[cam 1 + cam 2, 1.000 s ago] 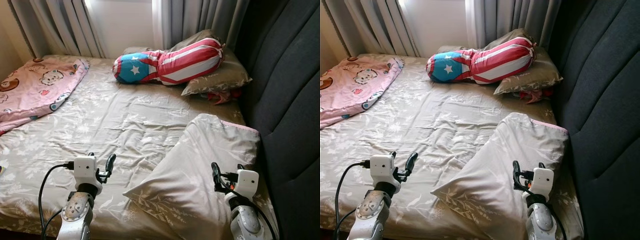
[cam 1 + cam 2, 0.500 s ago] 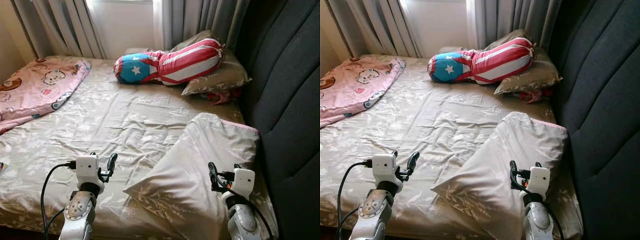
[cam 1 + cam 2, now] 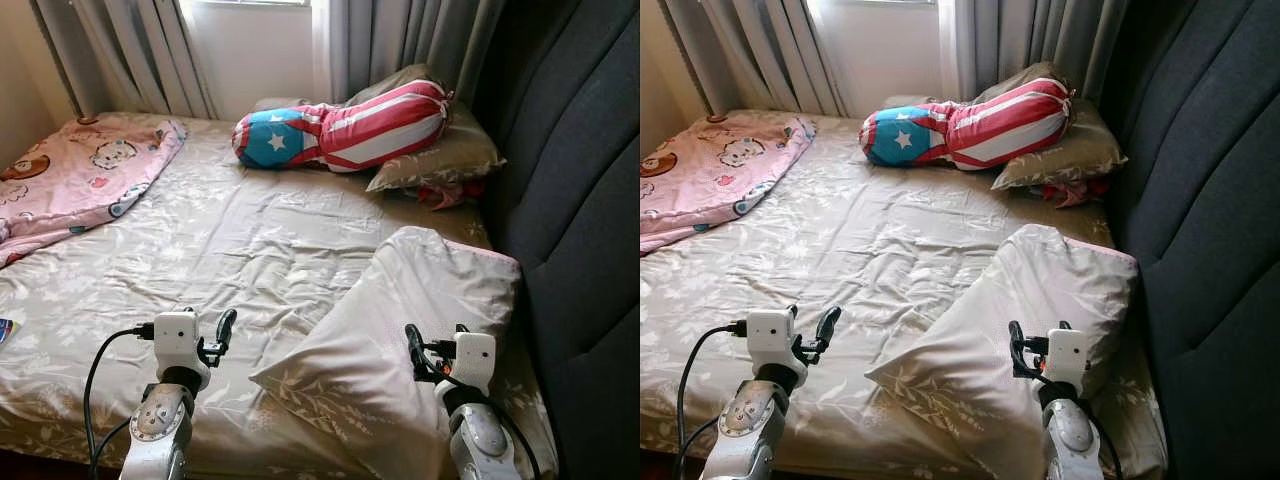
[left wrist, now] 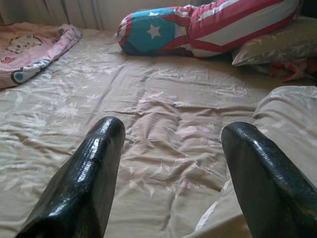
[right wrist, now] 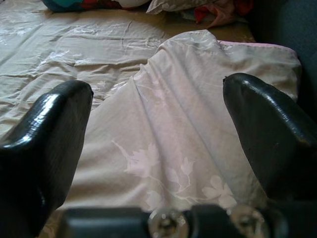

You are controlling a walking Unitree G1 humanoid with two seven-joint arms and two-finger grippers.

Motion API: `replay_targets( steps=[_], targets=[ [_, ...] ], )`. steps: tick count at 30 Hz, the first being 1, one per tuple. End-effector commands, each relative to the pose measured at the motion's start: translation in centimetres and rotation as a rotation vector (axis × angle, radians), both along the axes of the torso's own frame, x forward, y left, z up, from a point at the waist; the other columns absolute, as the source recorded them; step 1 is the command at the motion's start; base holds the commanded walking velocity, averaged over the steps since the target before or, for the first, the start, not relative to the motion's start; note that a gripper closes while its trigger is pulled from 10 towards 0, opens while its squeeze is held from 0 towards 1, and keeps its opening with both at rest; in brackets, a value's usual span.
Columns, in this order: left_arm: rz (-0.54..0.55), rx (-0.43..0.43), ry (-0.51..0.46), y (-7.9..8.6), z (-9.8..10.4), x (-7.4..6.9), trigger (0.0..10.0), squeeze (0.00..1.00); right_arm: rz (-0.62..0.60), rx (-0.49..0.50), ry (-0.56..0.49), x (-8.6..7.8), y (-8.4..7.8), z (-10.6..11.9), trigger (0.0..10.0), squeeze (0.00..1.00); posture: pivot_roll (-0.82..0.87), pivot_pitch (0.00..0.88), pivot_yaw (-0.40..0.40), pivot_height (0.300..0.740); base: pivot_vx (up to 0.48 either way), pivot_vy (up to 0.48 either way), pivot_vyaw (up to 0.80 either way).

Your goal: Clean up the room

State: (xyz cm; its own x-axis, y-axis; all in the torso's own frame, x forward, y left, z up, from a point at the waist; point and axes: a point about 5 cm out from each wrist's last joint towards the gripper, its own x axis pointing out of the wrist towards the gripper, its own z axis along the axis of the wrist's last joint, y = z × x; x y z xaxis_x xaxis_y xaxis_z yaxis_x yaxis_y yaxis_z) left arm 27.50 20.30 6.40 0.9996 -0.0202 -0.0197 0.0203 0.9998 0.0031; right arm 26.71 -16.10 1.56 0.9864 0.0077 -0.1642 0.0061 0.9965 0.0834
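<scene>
A beige floral pillow (image 3: 400, 330) lies askew on the front right of the bed, against the dark headboard. My right gripper (image 5: 156, 148) hovers open well above the pillow's near end, nothing between its fingers (image 3: 412, 345). My left gripper (image 4: 171, 173) is open too, high over the rumpled beige sheet (image 3: 230, 240) at the pillow's left. A red, white and blue striped bolster (image 3: 345, 125) rests at the far end on a second beige pillow (image 3: 445, 155). A pink cartoon blanket (image 3: 70, 180) is bunched at the far left.
The padded dark headboard (image 3: 580, 200) runs along the right side. Grey curtains (image 3: 130, 50) and a window close off the far end. A red cloth (image 3: 445, 193) peeks out under the far pillow. A small coloured item (image 3: 4, 330) lies at the bed's left edge.
The view has shifted slightly. My right gripper has moved a little to the left over the pillow's near end. The left gripper has moved a little too.
</scene>
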Motion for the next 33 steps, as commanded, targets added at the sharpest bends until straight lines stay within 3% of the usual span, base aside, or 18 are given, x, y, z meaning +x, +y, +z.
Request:
replay_targets(
  steps=[1, 33],
  targets=[
    [-0.004, -0.006, 0.009, -0.13, -0.03, -0.1, 10.0, 0.0, -0.01, 0.011, -0.012, -0.13, -0.22, 0.04, 10.0, 0.0, 0.01, 0.0, -0.034, 0.655, 0.0, 0.0, 0.0],
    [-0.007, -0.026, 0.011, -0.07, 0.28, 0.04, 10.0, 0.0, -0.004, 0.028, -0.011, 0.28, 0.49, 0.14, 10.0, 0.0, 0.02, 0.0, -0.033, 0.655, 0.0, 0.0, 0.0]
  ],
)
